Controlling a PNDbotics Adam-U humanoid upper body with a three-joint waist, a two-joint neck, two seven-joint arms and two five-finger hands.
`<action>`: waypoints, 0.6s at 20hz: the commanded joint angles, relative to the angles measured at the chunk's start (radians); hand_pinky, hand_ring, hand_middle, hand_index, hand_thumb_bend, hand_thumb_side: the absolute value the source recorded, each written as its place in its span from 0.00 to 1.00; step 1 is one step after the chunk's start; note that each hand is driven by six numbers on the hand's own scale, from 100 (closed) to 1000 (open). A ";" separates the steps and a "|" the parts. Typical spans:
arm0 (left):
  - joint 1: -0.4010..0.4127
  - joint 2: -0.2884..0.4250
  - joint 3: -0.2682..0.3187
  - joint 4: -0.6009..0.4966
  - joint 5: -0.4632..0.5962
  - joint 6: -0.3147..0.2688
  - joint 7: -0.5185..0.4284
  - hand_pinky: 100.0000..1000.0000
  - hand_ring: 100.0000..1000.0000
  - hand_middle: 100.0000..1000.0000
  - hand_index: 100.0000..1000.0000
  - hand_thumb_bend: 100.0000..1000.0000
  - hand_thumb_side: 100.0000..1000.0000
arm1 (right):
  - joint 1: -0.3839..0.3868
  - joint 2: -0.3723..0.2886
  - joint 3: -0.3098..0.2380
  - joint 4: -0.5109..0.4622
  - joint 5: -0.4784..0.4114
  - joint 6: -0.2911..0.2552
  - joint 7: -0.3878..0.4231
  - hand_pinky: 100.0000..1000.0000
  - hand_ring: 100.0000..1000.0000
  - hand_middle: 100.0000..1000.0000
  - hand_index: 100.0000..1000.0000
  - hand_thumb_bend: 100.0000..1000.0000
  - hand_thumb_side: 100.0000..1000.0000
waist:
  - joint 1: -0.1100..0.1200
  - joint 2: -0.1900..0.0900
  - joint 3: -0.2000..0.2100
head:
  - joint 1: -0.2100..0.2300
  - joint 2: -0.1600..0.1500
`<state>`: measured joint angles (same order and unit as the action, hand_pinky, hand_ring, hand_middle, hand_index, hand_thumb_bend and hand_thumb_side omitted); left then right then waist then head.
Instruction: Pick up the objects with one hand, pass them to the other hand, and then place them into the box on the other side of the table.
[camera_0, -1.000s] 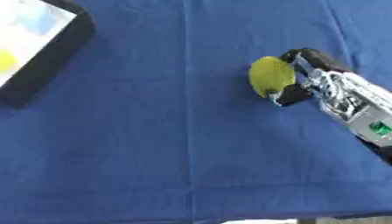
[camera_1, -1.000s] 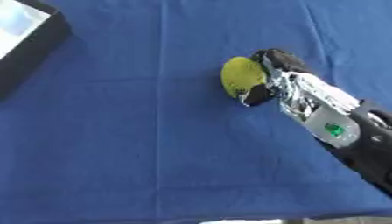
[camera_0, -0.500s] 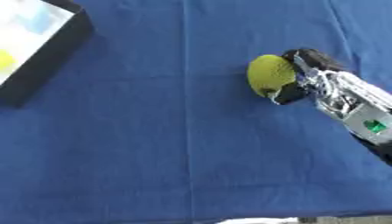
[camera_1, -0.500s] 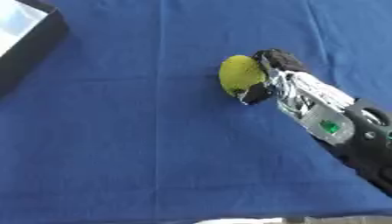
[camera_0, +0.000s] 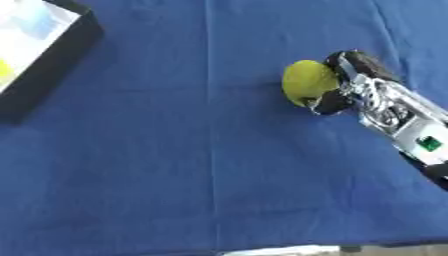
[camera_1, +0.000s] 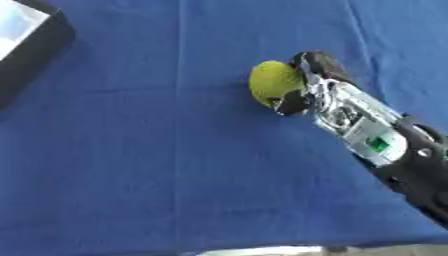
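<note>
The right hand (camera_0: 350, 82) is curling its fingers and thumb round the yellow-green fruit-like object (camera_0: 306, 83) on the right side of the blue-covered counter (camera_0: 175, 165), and against the pictures of a second ago almost nothing is changing: the object is keeping its spot and the hand its pose. That suggests the grasp is only now settling and the lift is not yet beginning, so the handover to the left hand, which is showing in neither view, and the placing into the black-walled box (camera_0: 61, 60) at the far left corner are both still waiting.
</note>
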<state>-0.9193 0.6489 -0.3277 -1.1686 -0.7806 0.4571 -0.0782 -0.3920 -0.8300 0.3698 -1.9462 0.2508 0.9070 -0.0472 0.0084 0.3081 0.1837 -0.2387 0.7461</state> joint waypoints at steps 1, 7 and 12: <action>-0.011 0.032 0.006 -0.004 -0.007 -0.003 -0.002 0.85 0.77 0.67 0.72 0.00 0.20 | -0.005 -0.021 -0.014 -0.050 -0.073 0.000 -0.069 0.50 0.58 0.52 0.59 0.27 0.00 | 0.000 -0.036 -0.002 | 0.005 0.001; -0.010 0.034 0.005 0.001 -0.013 -0.008 -0.005 0.85 0.77 0.66 0.72 0.00 0.19 | -0.006 -0.015 -0.004 -0.054 -0.106 0.000 -0.135 0.41 0.56 0.51 0.58 0.26 0.00 | -0.004 -0.054 -0.009 | 0.009 0.005; -0.007 0.036 0.009 -0.011 0.001 -0.007 -0.004 0.84 0.76 0.65 0.71 0.00 0.19 | -0.012 0.001 -0.013 -0.054 -0.117 -0.024 -0.168 0.25 0.53 0.50 0.56 0.22 0.00 | -0.006 -0.064 -0.013 | 0.013 0.010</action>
<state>-0.9136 0.6493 -0.3300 -1.1640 -0.7841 0.4513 -0.0844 -0.3883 -0.8140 0.3729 -1.9787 0.1393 0.8865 -0.1994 0.0014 0.2713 0.1721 -0.2294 0.7545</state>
